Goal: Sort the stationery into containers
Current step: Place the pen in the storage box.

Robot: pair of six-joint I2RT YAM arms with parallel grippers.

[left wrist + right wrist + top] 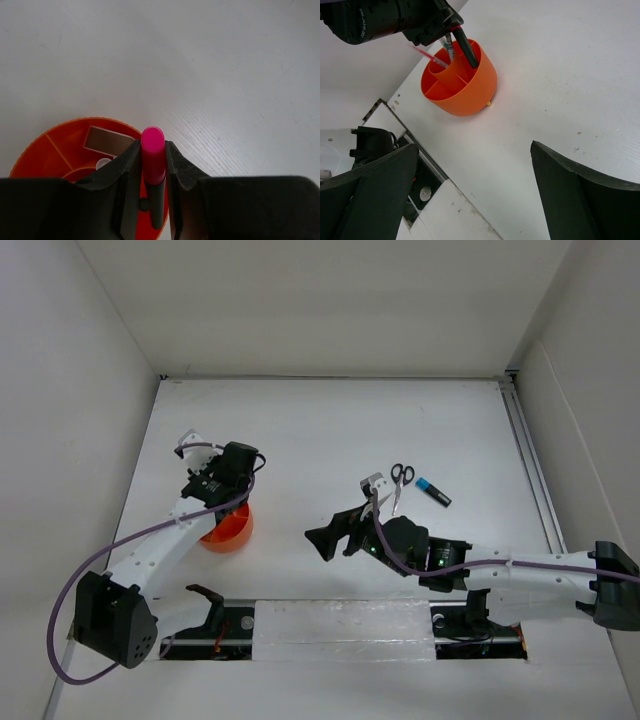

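My left gripper (222, 490) is shut on the pink-capped black highlighter (153, 155), holding it upright with its lower end inside the orange cup (228, 530). In the left wrist view the cup (55, 150) shows its dividers and a pinkish eraser (107, 140). In the right wrist view the cup (470, 90) holds the highlighter's black body (465, 47), a thin pink pen (430, 56) and a dark pen (449, 47). The black-handled scissors (399, 480) and blue-capped marker (433, 492) lie on the table right of centre. My right gripper (328, 540) is open and empty, left of them.
White walls enclose the table on the left, back and right. A metal rail (530, 470) runs along the right side. The mounting strip with the arm bases (340, 630) lies at the near edge, also seen in the right wrist view (395, 150).
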